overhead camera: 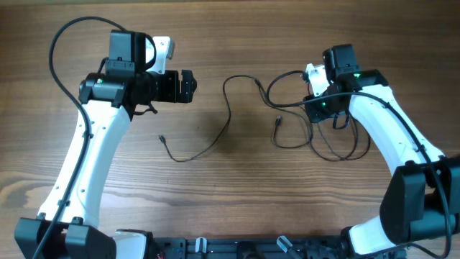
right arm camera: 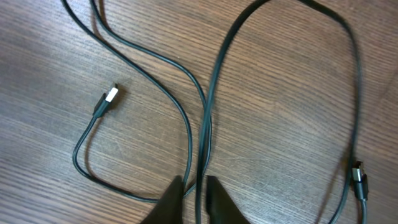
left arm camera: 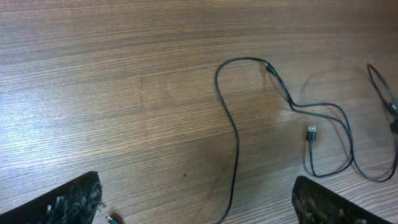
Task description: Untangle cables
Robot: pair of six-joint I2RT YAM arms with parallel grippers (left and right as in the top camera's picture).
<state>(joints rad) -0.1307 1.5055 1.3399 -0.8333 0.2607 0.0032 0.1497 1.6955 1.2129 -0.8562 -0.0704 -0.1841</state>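
Thin black cables lie on the wooden table. One long cable (overhead camera: 225, 115) runs from a small plug (overhead camera: 163, 138) at centre-left up and over toward the right. It joins a loose tangle of loops (overhead camera: 338, 147) beneath my right arm. My left gripper (overhead camera: 188, 86) hovers left of the long cable, open and empty. In the left wrist view its fingers (left arm camera: 196, 196) straddle the cable (left arm camera: 235, 137), above it. My right gripper (overhead camera: 318, 114) is over the tangle. In the right wrist view its fingers (right arm camera: 198, 190) are slightly open around one strand (right arm camera: 208, 106).
A USB plug end (right arm camera: 111, 96) lies left of my right fingers and another plug (right arm camera: 359, 177) lies at the right. A plug (left arm camera: 311, 133) shows in the left wrist view. Thicker black arm cables arc over both arms. Bare wood surrounds the cables.
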